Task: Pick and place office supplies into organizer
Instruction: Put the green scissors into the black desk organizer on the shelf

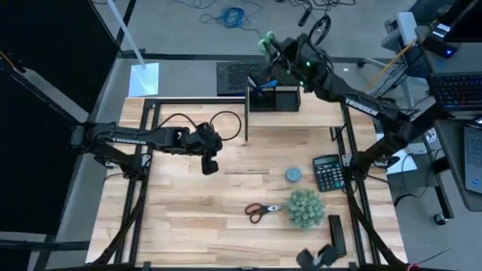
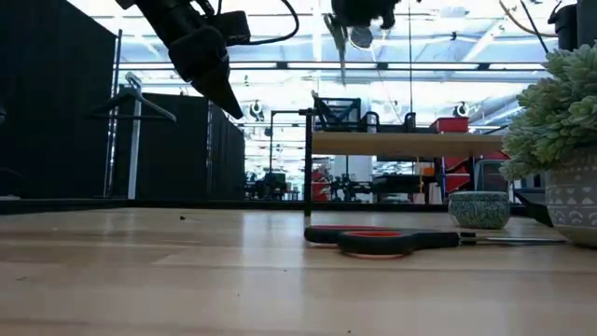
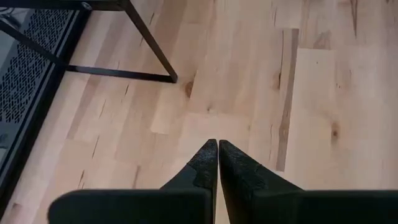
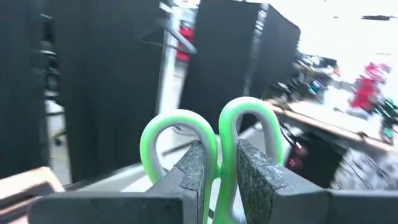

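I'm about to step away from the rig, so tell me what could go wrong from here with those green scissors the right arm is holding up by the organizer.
The right tool grips the green-handled scissors by the two thin handle loops only, so they may swing or slip. The organizer already holds pens, which could block the blades. The left tool waits shut above bare table, clear of it all.

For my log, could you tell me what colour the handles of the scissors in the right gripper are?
Bright green handles, clearest in the right wrist view.
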Available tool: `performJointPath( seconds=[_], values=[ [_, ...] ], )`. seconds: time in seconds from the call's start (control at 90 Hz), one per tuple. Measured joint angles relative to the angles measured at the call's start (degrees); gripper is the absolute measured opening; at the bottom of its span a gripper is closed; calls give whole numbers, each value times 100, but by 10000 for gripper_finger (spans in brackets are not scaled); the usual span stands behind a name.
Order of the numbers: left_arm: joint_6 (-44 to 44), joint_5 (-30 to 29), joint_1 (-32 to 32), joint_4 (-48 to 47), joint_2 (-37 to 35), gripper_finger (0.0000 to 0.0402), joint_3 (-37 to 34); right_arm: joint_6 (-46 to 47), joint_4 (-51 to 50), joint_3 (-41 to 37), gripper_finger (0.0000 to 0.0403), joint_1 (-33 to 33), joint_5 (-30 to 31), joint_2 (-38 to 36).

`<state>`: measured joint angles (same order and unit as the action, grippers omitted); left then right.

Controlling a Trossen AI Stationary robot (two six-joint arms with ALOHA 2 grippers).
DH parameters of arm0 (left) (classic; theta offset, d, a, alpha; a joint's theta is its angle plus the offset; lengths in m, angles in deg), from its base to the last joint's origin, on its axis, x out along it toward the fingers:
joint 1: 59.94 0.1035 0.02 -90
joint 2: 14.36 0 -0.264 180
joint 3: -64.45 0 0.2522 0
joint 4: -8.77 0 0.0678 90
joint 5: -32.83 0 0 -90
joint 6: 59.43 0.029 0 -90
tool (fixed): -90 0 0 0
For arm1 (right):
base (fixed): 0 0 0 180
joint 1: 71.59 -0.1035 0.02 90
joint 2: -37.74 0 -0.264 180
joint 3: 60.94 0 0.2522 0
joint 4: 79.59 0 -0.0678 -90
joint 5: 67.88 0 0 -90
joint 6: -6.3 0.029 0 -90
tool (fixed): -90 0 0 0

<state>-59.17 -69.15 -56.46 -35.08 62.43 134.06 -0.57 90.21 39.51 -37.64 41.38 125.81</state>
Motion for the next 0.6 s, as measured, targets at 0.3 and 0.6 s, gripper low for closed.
performJointPath(
  seconds=[0.3, 0.6],
  values=[
    [9, 0, -15, 1, 0, 3, 0, 169, 126, 0, 45, 174, -6, 291],
    [10, 0, -15, -9, 0, 3, 0, -14, 146, 0, 45, 110, 228, 621]
  ],
)
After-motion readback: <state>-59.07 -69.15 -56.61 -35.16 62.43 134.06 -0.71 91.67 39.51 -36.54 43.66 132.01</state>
